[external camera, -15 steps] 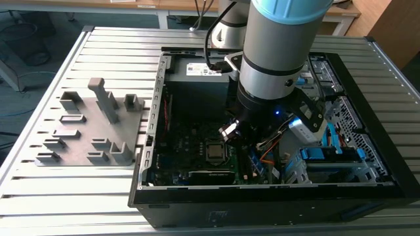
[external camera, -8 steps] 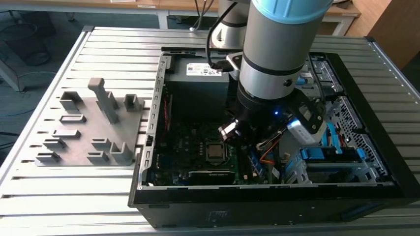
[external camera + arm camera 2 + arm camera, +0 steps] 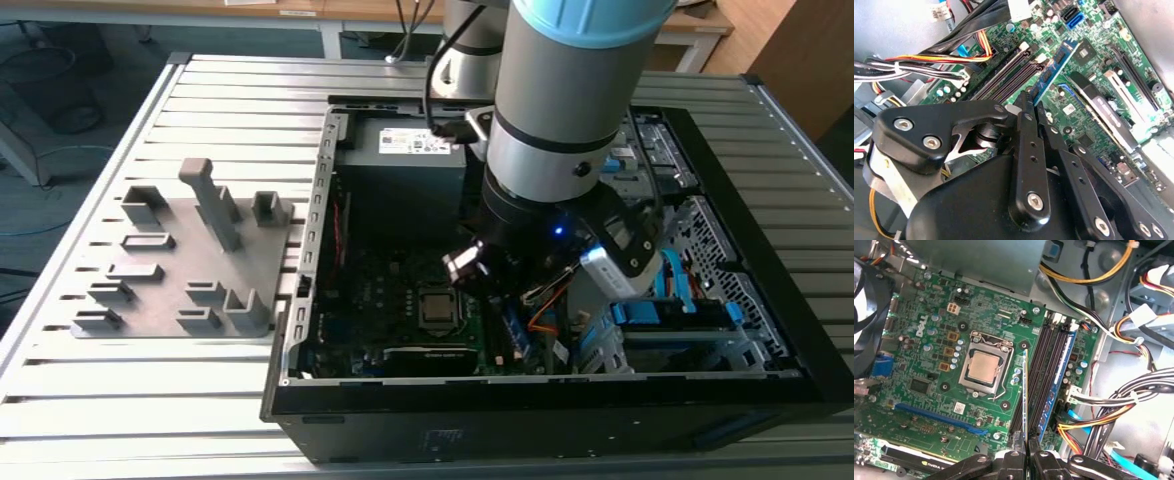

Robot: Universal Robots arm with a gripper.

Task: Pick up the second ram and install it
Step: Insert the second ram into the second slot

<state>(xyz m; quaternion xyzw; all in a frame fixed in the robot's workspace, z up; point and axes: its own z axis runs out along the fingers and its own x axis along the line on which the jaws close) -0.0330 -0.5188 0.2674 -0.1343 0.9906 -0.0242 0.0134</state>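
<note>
Setting: slatted metal table (image 3: 160, 400) is carrying an open PC case (image 3: 561, 400) lying on its side, with a grey holder block (image 3: 187, 260) beside it toward the exterior view's left.

Arm: it is reaching down into the case, with the gripper (image 3: 1027, 455) hanging just over the motherboard (image 3: 929, 365).

Fingers: they are pressing together on the ram (image 3: 1026, 395), which is showing edge-on in the first wrist view as a thin strip running away from the fingertips.

Ram position: it is sitting above the memory slots (image 3: 1046, 370), between the CPU socket (image 3: 985, 365) and a blue stick (image 3: 1056, 375) already seated in a slot; whether its lower edge is touching a slot is not clear.

Step in hand: judging by this, the arm is lining the ram up over an empty dark slot next to the seated stick.

Doing it well: the ram should be staying parallel to the slot along its whole length, level end to end, with its notch matching the slot key, and any push going straight down rather than at a tilt.

Edges: the slot latches (image 3: 1024, 47) at the far end, the socket lever and the seated stick are flanking the path closely.

Open room: cable bundles (image 3: 1114, 405) are crowding one side of the slots; the board over the socket side is looking freer for the arm.
</note>
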